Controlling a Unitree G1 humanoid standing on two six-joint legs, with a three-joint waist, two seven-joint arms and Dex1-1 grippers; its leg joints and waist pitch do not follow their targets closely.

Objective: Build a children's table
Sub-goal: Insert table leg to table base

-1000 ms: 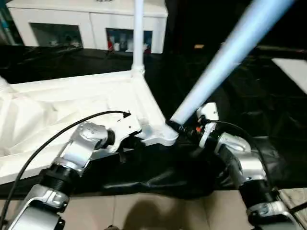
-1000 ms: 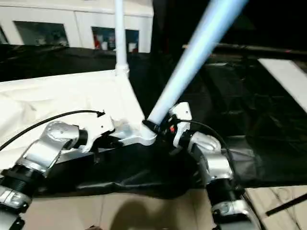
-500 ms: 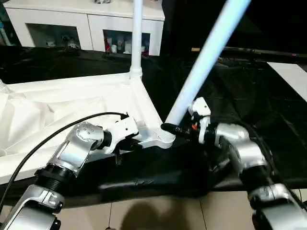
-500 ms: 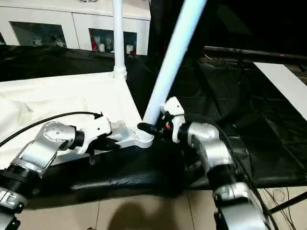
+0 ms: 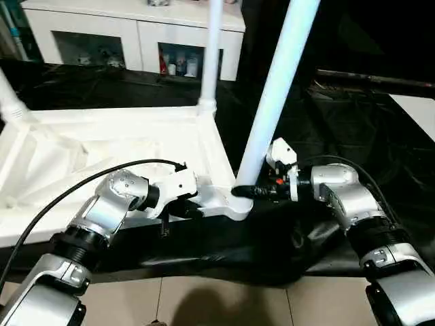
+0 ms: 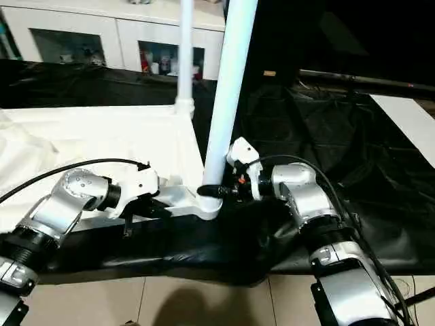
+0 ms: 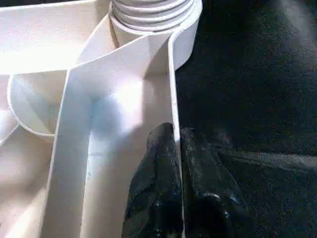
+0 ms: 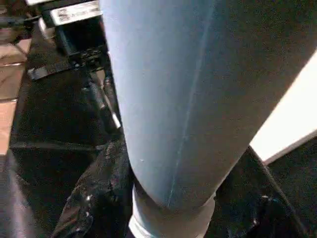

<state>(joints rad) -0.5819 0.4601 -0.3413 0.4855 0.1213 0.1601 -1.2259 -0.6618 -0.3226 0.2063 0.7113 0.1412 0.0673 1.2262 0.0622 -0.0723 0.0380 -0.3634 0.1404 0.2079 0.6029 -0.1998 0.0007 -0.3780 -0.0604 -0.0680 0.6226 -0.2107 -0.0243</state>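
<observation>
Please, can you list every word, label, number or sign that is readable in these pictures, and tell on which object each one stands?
No text can be read.
A white label on a black device in the right wrist view carries dark print, too blurred to read.
The white tabletop, the tube legs and the white cabinet bear no visible writing.

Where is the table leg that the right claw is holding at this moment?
In the left eye view the leg rises from the tabletop's near right corner socket, leaning slightly right, gripped at its base by the right claw.
</observation>
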